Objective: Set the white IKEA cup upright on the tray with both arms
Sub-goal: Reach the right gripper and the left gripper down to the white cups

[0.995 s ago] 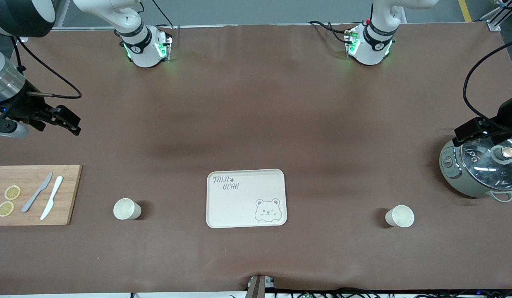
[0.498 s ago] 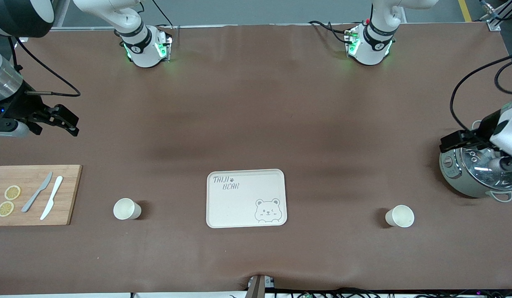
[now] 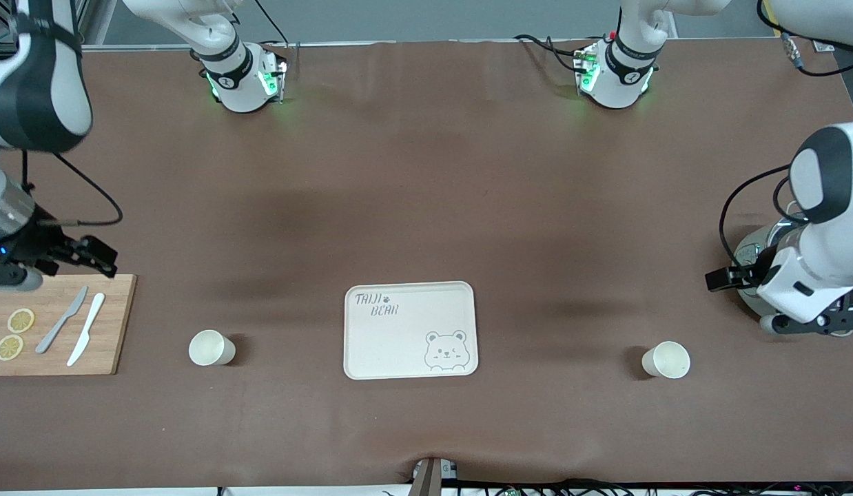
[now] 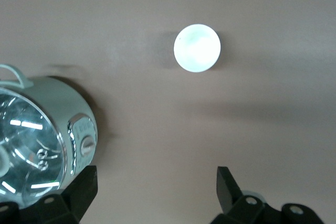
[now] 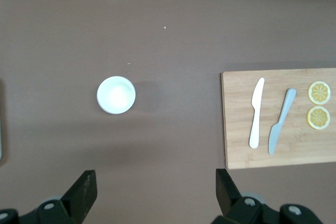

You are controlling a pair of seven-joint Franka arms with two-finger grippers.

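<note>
The cream tray (image 3: 371, 344) with the bear drawing lies in the middle of the table. One white cup (image 3: 211, 348) stands upright beside it toward the right arm's end, and another white cup (image 3: 666, 360) stands upright toward the left arm's end. My right gripper (image 3: 99, 257) is open and empty over the table at the cutting board's edge; its wrist view shows its cup (image 5: 116, 95) ahead of the gripper (image 5: 155, 190). My left gripper (image 3: 723, 280) is open and empty beside the pot; its wrist view shows its cup (image 4: 197, 48) ahead of the gripper (image 4: 156, 187).
A wooden cutting board (image 3: 109, 324) with two knives (image 3: 75, 327) and lemon slices (image 3: 14, 334) lies at the right arm's end; it also shows in the right wrist view (image 5: 236, 124). A grey pot with a glass lid (image 3: 750, 258) stands at the left arm's end, and in the left wrist view (image 4: 58, 114).
Both arms have swung toward the front camera. The right gripper has come to the cutting board's edge. The left gripper has moved off the pot's lid to beside the pot.
</note>
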